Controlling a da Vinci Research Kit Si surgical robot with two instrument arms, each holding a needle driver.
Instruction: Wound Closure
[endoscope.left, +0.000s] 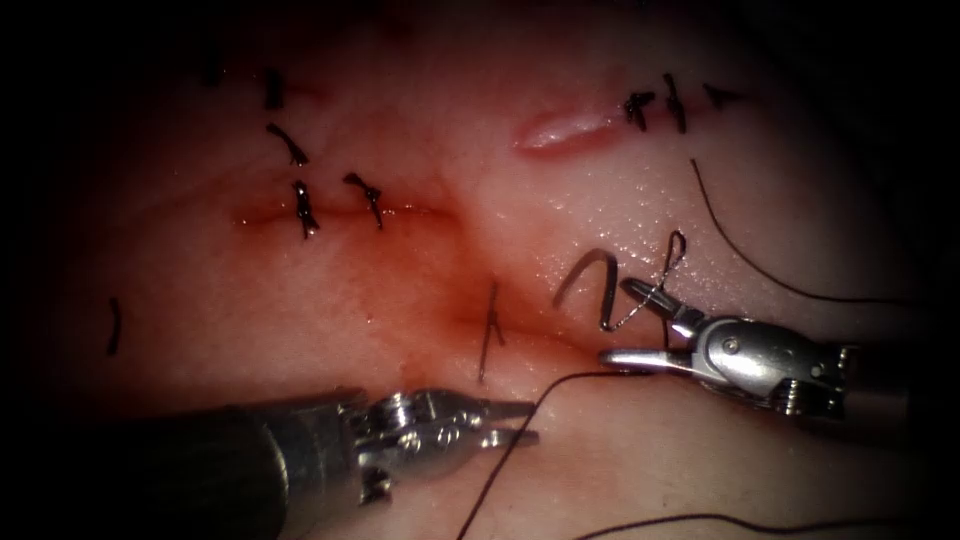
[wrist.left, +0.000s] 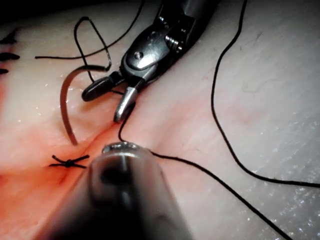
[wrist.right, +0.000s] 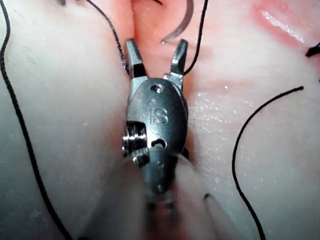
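Observation:
The curved needle (endoscope.left: 583, 275) lies on the tissue (endoscope.left: 700, 460) just right of the cut (endoscope.left: 455, 300), and neither tool holds it. Its point shows bare (wrist.right: 164, 41) just beyond the right tool (wrist.right: 156, 45). In the endoscope view the right tool (endoscope.left: 617, 320) stands open beside the needle, empty between its jaws. Thread (endoscope.left: 676, 245) loops by its upper jaw. At the near side the left tool (endoscope.left: 533, 422) is slightly open and holds nothing. The thread (endoscope.left: 520, 440) runs past its tips. Its wrist (wrist.left: 125, 175) hides its jaws in the left wrist view.
Finished stitches (endoscope.left: 305, 210) close the cut's left part, and one knot (endoscope.left: 490, 330) sits near the needle. A second small cut (endoscope.left: 560, 130) with stitches (endoscope.left: 675, 103) lies at the far right. Red fluid (endoscope.left: 400, 290) stains the middle. Loose thread (endoscope.left: 760, 270) trails to the right.

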